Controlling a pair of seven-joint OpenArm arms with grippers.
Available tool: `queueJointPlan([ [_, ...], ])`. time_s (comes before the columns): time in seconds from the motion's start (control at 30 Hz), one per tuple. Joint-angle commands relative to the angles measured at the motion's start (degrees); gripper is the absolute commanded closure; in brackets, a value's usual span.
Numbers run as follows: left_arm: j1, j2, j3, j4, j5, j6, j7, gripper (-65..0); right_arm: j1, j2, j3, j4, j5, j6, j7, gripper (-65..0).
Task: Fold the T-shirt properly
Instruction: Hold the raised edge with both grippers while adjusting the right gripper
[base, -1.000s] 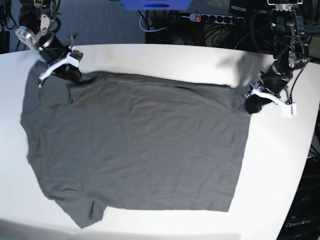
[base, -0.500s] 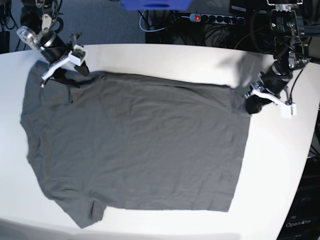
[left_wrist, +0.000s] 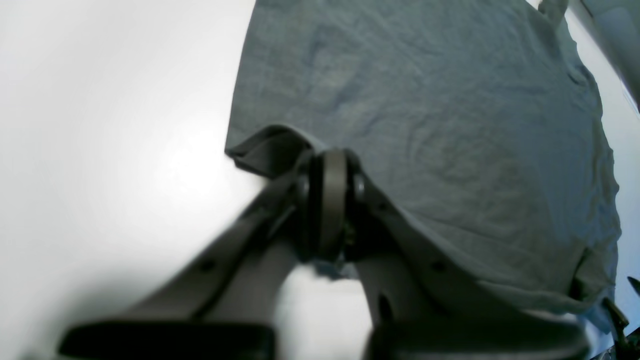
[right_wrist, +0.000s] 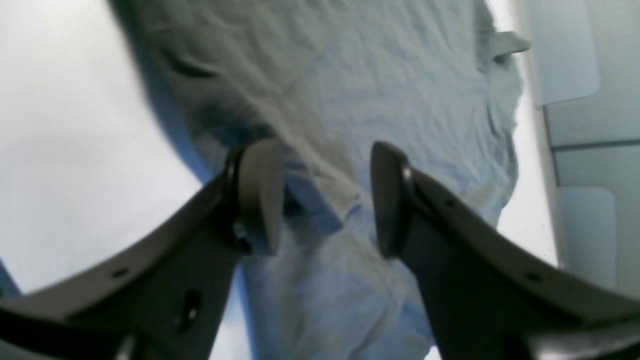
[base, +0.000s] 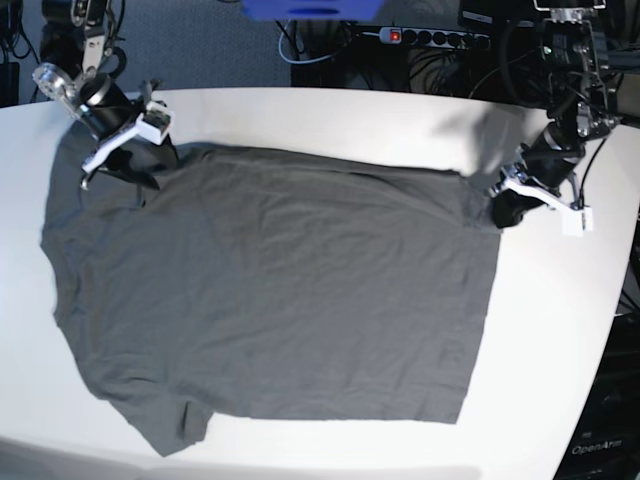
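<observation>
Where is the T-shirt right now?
In the base view the T-shirt lies spread flat on the white table. The left gripper pinches its far right corner, and the right gripper hangs open over its far left corner.

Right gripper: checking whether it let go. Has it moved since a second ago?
Yes. The right gripper opened and rose slightly toward the table's far edge.

Base view: even, bright overhead lighting; the white counter (base: 330, 115) reads near-overexposed, with a soft grey shadow patch near its far edge and a dark, dim background behind. The T-shirt (base: 270, 290) casts almost no shadow. Left wrist view: strong glare whitens the counter left of the left gripper (left_wrist: 327, 200), whose near parts are blurred and out of focus. Right wrist view: washed-out, bluish cast; the right gripper (right_wrist: 320, 200) shows soft edges, and lines bend toward the frame borders.
</observation>
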Motion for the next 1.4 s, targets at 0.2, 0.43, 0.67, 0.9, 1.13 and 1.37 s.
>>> queueJointPlan([
  [0.2,-0.33,-0.64,-0.23,1.15,-0.91,-0.57,-1.28,-2.6,1.09,0.66,0.15,-1.41,0.96,-0.75,1.09,-28.9],
  [0.43,-0.33,-0.64,-0.23,1.15,-0.91,-0.57,-1.28,-2.6,1.09,0.75,0.15,-3.26,0.96,-0.75,1.17,-28.9],
  [0.67,-0.33,-0.64,-0.23,1.15,-0.91,-0.57,-1.28,-2.6,1.26,0.84,0.15,-3.7,0.96,-0.75,1.17,-28.9],
  [0.9,-0.25,-0.64,-0.23,1.15,-0.91,-0.57,-1.28,-2.6,3.02,1.54,-0.12,-6.07,0.87,-0.75,1.17,-28.9],
  [1.13,0.11,-0.64,-0.23,1.15,-0.91,-0.57,-1.28,-2.6,3.11,1.63,-1.08,-6.07,0.87,-0.75,1.17,-28.7],
  [1.37,0.11,-0.64,-0.23,1.15,-1.0,-0.57,-1.28,-2.6,4.25,1.63,-1.17,-7.48,-0.36,-0.75,1.17,-26.7],
])
